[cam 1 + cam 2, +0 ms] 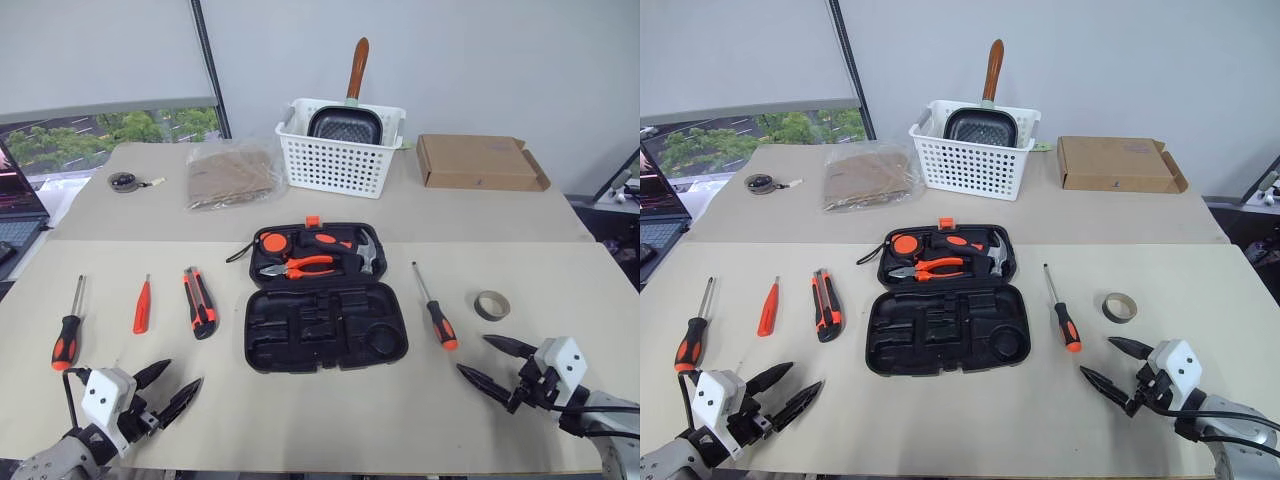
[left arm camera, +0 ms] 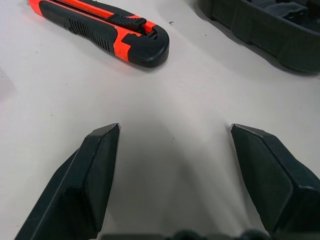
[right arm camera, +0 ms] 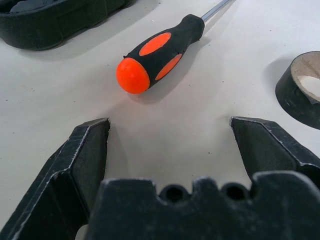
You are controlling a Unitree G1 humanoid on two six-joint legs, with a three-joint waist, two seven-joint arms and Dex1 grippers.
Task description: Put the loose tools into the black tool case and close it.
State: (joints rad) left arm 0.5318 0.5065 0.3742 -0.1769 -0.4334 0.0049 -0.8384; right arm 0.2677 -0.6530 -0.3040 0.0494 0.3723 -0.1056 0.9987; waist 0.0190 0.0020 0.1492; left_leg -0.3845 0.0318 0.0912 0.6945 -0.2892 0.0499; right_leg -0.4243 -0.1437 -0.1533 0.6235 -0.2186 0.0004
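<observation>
My left gripper (image 1: 168, 388) is spread and empty over the table (image 1: 330, 420), the knife (image 1: 198, 302) just ahead; my right gripper (image 1: 492, 362) gapes empty too, a screwdriver (image 1: 436, 308) lying ahead beside a tape roll (image 1: 491, 305); between them I see the case (image 1: 325, 330) open at centre; left of the knife lie the short screwdriver (image 1: 142, 305) and another long one (image 1: 68, 328).

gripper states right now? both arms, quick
Left gripper: open, holding nothing, over bare table near the utility knife.
Right gripper: open, holding nothing, just short of the screwdriver.
</observation>
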